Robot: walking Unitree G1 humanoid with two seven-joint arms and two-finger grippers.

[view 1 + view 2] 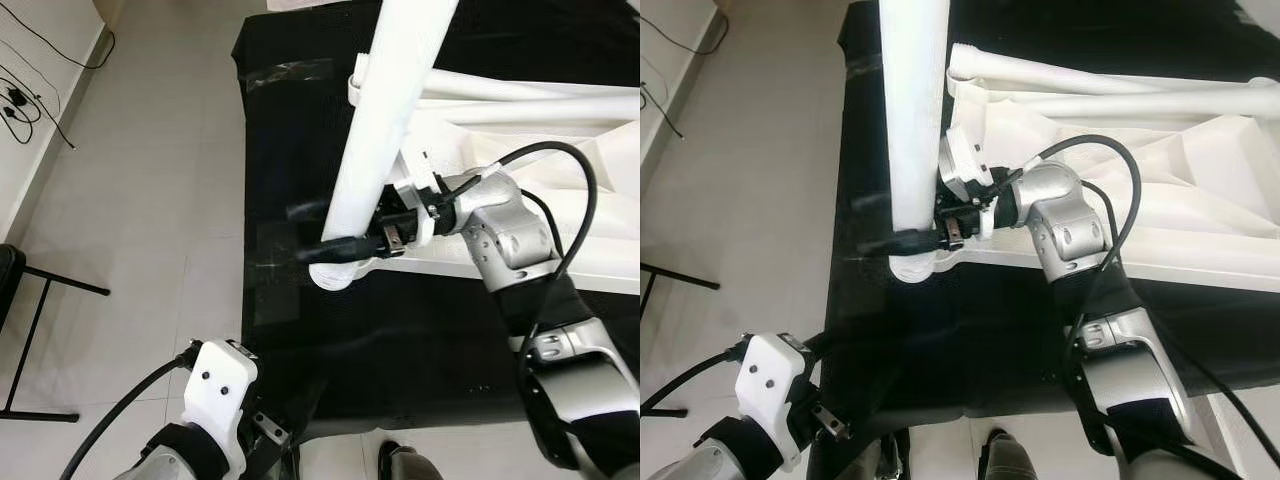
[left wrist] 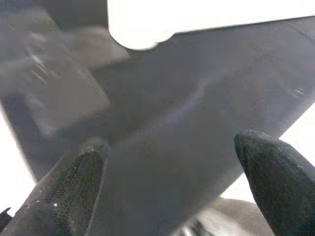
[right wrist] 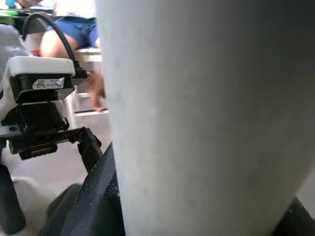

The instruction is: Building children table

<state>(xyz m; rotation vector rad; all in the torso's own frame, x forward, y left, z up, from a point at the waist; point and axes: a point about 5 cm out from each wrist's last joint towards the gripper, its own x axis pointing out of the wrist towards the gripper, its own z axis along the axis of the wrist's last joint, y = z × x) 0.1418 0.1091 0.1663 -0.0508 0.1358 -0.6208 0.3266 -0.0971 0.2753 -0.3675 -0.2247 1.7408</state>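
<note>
A white table leg (image 1: 385, 120) stands upright on the near left corner of the upturned white tabletop (image 1: 600, 190). My right gripper (image 1: 300, 232) is shut on the table leg just above its foot, one black finger on each side. In the right wrist view the leg (image 3: 197, 113) sits close between the fingers (image 3: 93, 196). Two more white legs (image 1: 520, 90) lie across the tabletop's far side. My left gripper (image 2: 172, 147) hangs open and holds nothing, low at the near edge of the black cloth (image 1: 330, 340), short of the corner (image 2: 138, 29).
The black cloth covers a low platform; its left edge (image 1: 243, 200) drops to pale floor tiles. Cables (image 1: 30, 90) lie at the wall, and a black metal stand (image 1: 40, 300) is at the far left. A seated person (image 3: 74, 34) is behind my left arm.
</note>
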